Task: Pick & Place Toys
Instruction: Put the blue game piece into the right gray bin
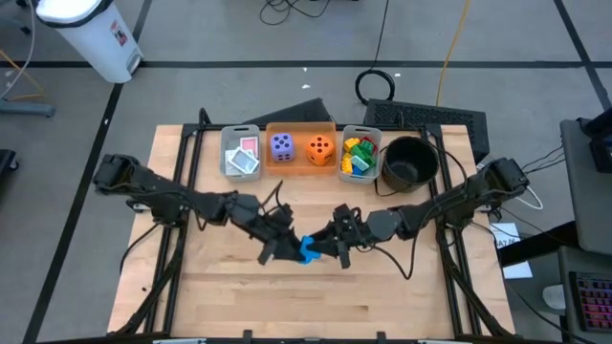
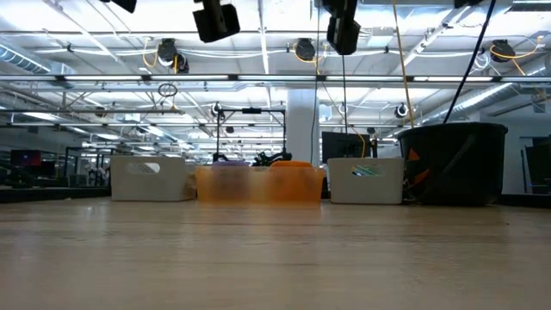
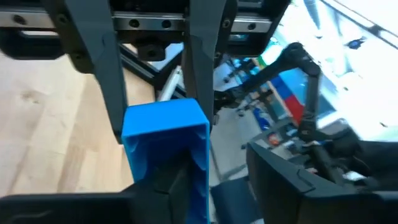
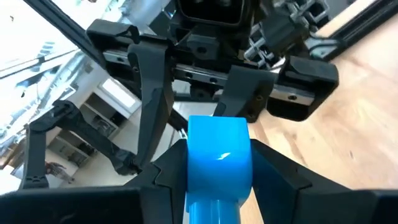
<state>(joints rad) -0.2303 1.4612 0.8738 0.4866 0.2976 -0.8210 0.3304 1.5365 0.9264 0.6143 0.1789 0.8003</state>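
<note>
A blue brick (image 1: 307,250) hangs in the air over the table's middle, between my two grippers, which face each other. My right gripper (image 1: 337,244) comes from the table's right and is shut on it. My left gripper (image 1: 285,247) comes from the left and stands open, its fingers (image 4: 155,93) on either side of the brick's other end; a gap shows beside one finger. At the table's far edge a purple die (image 1: 281,145) and an orange die (image 1: 320,148) sit in an orange bin (image 1: 300,167). My right gripper pinches the blue brick between its two fingers (image 4: 163,177), one on each long side (image 4: 194,180). The fingers come level from the table's right and lie along the brick. The brick is lifted clear of the table, its free end (image 4: 217,130) sticking out toward my left gripper.
Left of the orange bin a grey bin (image 1: 241,153) holds picture cards. On its right another grey bin (image 1: 359,156) holds coloured bricks, and next to that stands a black bowl (image 1: 409,162). Bare wood (image 1: 306,296) lies under and in front of the grippers.
</note>
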